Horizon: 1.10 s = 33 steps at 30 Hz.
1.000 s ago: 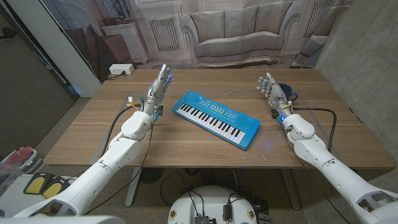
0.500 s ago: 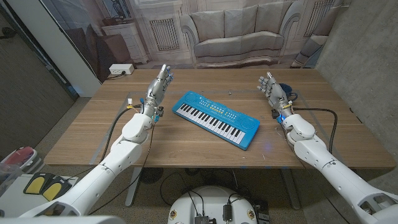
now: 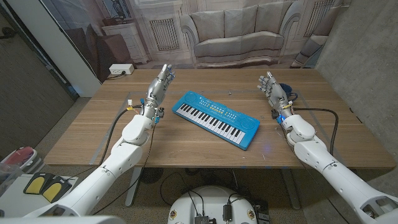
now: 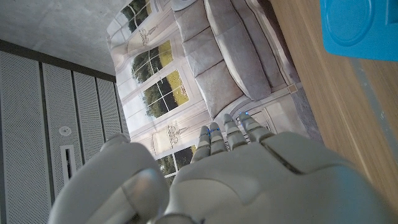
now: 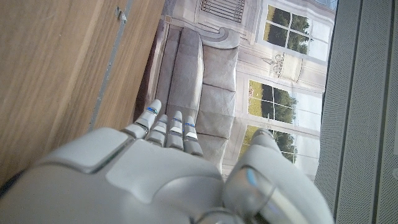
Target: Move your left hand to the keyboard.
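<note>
Bare wood between left hand (image 3: 159, 85) and keyboard (image 3: 216, 119) along the table's (image 3: 93, 134) far-left part; nothing standing between.

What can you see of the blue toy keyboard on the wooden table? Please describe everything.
The blue plastic toy keyboard lies flat on the wooden table, near its middle and turned diagonally. It has one row of white and black keys, a round speaker grille at the end nearer the left hand, and small controls along its far edge. The left hand stands apart from it; nothing touches it.
</note>
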Each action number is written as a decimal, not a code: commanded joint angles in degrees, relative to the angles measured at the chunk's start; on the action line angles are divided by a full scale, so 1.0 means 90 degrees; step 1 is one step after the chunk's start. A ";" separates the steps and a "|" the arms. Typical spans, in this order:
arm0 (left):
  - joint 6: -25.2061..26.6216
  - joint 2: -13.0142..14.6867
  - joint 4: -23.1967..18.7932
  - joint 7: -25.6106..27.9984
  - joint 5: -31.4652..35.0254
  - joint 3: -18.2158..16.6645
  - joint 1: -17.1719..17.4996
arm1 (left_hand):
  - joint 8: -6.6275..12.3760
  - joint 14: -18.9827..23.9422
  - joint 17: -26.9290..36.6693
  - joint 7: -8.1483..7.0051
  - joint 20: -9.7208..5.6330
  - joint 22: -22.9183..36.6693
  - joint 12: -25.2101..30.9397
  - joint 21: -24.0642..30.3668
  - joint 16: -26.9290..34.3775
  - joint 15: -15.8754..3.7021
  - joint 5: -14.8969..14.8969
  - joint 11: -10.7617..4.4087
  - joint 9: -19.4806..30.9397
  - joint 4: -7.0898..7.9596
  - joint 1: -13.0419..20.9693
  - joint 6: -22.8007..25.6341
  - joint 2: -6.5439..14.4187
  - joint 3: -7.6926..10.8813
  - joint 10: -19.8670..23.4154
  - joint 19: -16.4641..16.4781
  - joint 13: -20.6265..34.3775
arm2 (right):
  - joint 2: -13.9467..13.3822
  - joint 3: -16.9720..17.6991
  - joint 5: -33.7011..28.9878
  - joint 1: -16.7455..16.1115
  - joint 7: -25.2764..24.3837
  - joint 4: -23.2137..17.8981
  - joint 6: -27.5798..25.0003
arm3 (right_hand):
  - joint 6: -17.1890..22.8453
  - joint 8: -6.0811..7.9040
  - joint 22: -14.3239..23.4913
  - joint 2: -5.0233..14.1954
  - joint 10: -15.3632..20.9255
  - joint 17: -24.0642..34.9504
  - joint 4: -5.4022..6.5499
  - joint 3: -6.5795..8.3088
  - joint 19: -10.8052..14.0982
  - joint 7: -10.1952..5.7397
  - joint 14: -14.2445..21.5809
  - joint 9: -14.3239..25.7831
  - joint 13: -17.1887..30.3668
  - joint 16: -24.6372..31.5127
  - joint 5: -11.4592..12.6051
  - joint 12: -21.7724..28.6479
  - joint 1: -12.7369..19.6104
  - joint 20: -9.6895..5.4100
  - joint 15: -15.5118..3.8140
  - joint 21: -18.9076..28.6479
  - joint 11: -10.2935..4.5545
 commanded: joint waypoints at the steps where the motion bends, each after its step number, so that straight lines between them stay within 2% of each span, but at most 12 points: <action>1: -0.0034 0.0141 -0.0397 0.0119 0.0305 0.0004 0.0177 | 0.0018 0.0037 0.0021 -0.0004 -0.0192 0.0025 0.0009 0.0030 0.0019 -0.0008 0.0037 -0.0026 0.0022 -0.0041 0.0074 0.0067 -0.0003 -0.0012 0.0051 0.0044 0.0027 | -0.0087 0.0058 -0.0045 -0.0174 -0.0113 -0.0224 0.0032 | 0.0071 -0.0003 0.0031 0.0029 0.0053 0.0035 -0.0031 -0.0006 0.0027 -0.0001 0.0067 0.0012 0.0011 -0.0002 -0.0003 0.0024 0.0026 -0.0167 -0.0005 -0.0007 0.0013; 13: -0.0299 0.0149 -0.0483 0.0638 0.1230 -0.0055 0.0257 | 0.0007 0.0052 0.0021 -0.0013 -0.0189 0.0026 -0.0002 0.0019 0.0004 -0.0004 0.0044 -0.0030 0.0023 -0.0057 0.0116 0.0088 0.0017 -0.0017 0.0074 0.0044 0.0028 | -0.0052 0.0072 -0.0207 -0.0209 -0.0243 -0.0219 0.0208 | 0.0159 0.0025 0.0032 0.0042 0.0151 0.0032 -0.0048 -0.0007 0.0091 -0.0035 0.0136 0.0013 0.0012 0.0011 -0.0005 0.0054 0.0041 -0.0170 -0.0030 -0.0036 -0.0019; 19: -0.0346 0.0142 -0.0455 0.0633 0.1268 -0.0060 0.0257 | 0.0002 0.0074 0.0021 -0.0012 -0.0188 0.0026 -0.0004 0.0015 0.0004 -0.0006 0.0047 -0.0051 0.0023 -0.0064 0.0139 0.0100 0.0031 -0.0016 0.0091 0.0047 0.0028 | -0.0073 0.0078 -0.0200 -0.0212 -0.0228 -0.0234 0.0193 | 0.0175 0.0027 0.0033 0.0051 0.0156 0.0030 -0.0057 -0.0004 0.0106 -0.0029 0.0145 0.0013 0.0012 0.0007 -0.0005 0.0051 0.0053 -0.0175 -0.0021 -0.0053 -0.0022; 26: -0.0427 0.0116 -0.0518 0.1030 0.1937 -0.0104 0.0308 | 0.0001 0.0083 0.0021 -0.0015 -0.0205 0.0027 -0.0008 0.0011 -0.0003 -0.0001 0.0051 -0.0060 0.0024 -0.0073 0.0166 0.0124 0.0053 -0.0014 0.0109 0.0053 0.0028 | -0.0077 0.0088 -0.0215 -0.0222 -0.0198 -0.0226 0.0272 | 0.0177 0.0023 0.0033 0.0056 0.0159 0.0030 -0.0062 -0.0006 0.0116 -0.0027 0.0150 0.0013 0.0012 0.0003 -0.0006 0.0048 0.0056 -0.0172 -0.0015 -0.0070 -0.0025; 33: -0.0390 0.0141 -0.0628 0.1232 0.2351 -0.0120 0.0324 | -0.0008 0.0128 0.0022 -0.0020 -0.0289 0.0029 -0.0014 0.0036 -0.0001 -0.0026 0.0055 -0.0036 0.0024 -0.0084 0.0208 0.0143 0.0089 -0.0009 0.0136 0.0137 0.0028 | -0.0094 0.0068 -0.0232 -0.0259 -0.0191 -0.0264 0.0260 | 0.0180 0.0021 0.0034 0.0059 0.0168 0.0031 -0.0065 -0.0010 0.0130 -0.0032 0.0162 0.0013 0.0012 0.0003 -0.0007 0.0047 0.0055 -0.0171 -0.0016 -0.0087 -0.0029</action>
